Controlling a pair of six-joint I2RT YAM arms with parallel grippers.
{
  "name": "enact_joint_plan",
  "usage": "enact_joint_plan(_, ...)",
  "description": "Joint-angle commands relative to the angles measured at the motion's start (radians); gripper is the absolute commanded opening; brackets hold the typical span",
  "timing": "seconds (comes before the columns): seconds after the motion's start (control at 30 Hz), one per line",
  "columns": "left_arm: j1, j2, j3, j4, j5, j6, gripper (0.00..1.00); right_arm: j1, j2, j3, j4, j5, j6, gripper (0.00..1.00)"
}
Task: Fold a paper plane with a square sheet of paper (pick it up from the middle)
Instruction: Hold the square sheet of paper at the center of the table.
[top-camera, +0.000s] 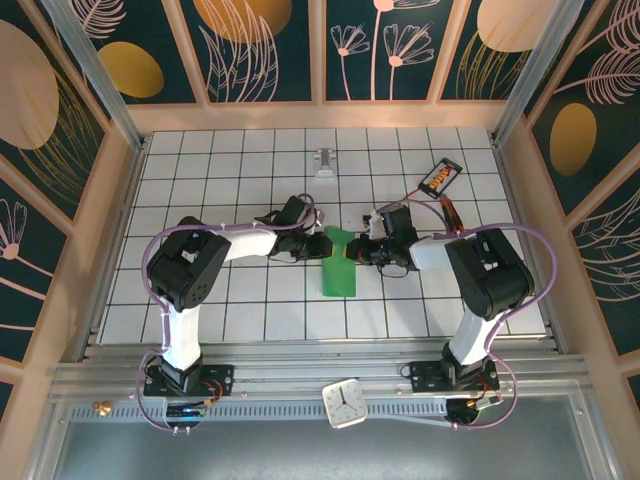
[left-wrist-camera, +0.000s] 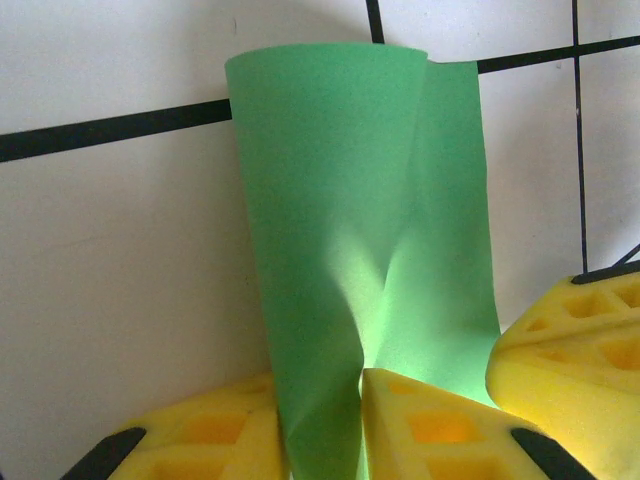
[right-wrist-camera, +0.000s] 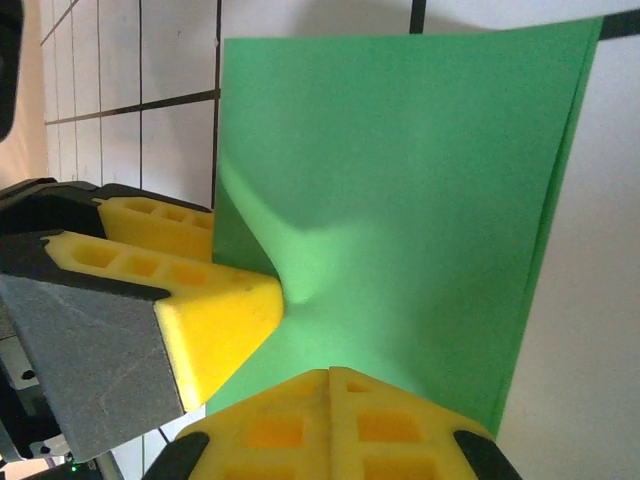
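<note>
Left gripper (left-wrist-camera: 322, 430) pinching green paper (left-wrist-camera: 350, 200) at bottom centre of frame. Right gripper (right-wrist-camera: 330, 405) closed and empty over same paper at bottom of frame. Paper standing half-folded, buckling, mid-table (top-camera: 250, 300). Likely needing 2 firm pinches, edges lining up before creasing.

Clock (top-camera: 345, 403) on near rail (top-camera: 300, 375); orange device (top-camera: 440, 177) far rt; grey bracket (top-camera: 325, 161) ctr.

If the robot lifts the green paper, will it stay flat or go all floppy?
Probably floppy: the green paper buckles and curls where the left gripper pinches it. Likely very light, since its edge looks so thin. It could crease or tear easily.
</note>
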Motion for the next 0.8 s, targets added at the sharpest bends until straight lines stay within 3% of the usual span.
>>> enact_joint_plan(0.0,0.005,0.074,-0.050,-0.095,-0.127,-0.008,0.27,0.008,0.002,-0.009,-0.031,-0.003,0.000,0.00)
enact_joint_plan(0.77,-0.001,0.081,-0.042,-0.109,-0.136,0.002,0.28,0.007,0.048,-0.005,-0.059,0.050,-0.017,0.00)
